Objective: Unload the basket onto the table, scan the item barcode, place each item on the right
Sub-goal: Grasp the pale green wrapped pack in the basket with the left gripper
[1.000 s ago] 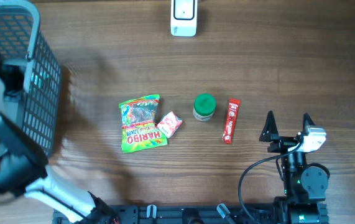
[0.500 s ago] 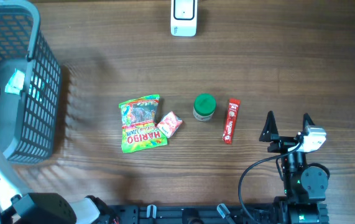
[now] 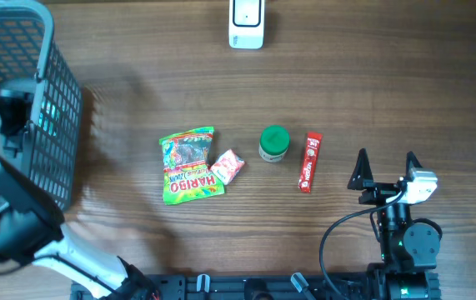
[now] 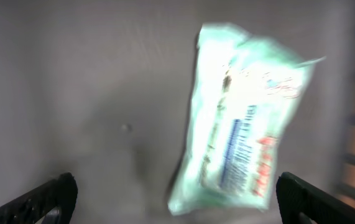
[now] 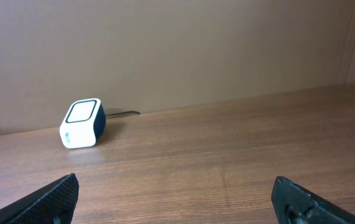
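pale green packet (image 4: 239, 118), blurred in the left wrist view, shows against the grey floor of the basket (image 3: 58, 108), its top tilted toward 1 o'clock. its blue and red print cannot be read, and whether it rests flat on the floor cannot be told. the left gripper (image 4: 178, 200) hangs above it with jaws released, the dark fingertips wide apart at 8 and 4 o'clock of that view, neither one touching the packet. from overhead, the basket stands at 9 to 10 o'clock on the table (image 3: 404, 75), with the left arm (image 3: 8, 221) reaching over it.

the scanner (image 3: 247, 21) sits at 12 o'clock, white with a dark face. near the middle lie a haribo bag (image 3: 192, 164), a pink and white sachet (image 3: 227, 166) touching its 3 o'clock edge, a green-lidded jar (image 3: 274, 142) and a red stick pack (image 3: 310, 162). the right gripper (image 3: 385, 158) rests at 4 o'clock, jaws spread and grasping nothing, well apart from the stick pack.
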